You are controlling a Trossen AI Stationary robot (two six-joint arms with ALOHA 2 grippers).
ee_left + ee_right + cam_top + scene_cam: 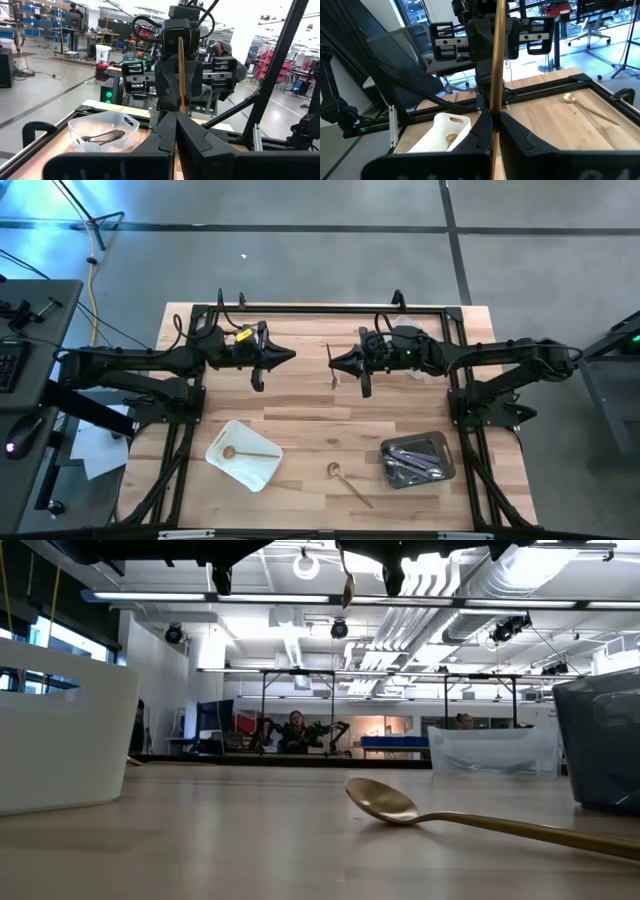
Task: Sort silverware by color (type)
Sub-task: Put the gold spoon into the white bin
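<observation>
My right gripper is shut on a gold spoon high above the middle of the table. My left gripper faces it from the left, shut on nothing, a short gap away from the spoon. Another gold spoon lies flat on the table near the front edge. One more gold spoon lies in the white tray at the front left. Dark utensils lie in the clear tray at the back right. My right gripper pinches the gold spoon's handle between its two fingers. The fingers come level from the table's right and lie across the handle. The spoon is lifted clear and roughly upright, its bowl at the lower end.
A black frame runs around the table's far edge and sides. Bare wood lies below both grippers. A person sits in the room beyond the table.
</observation>
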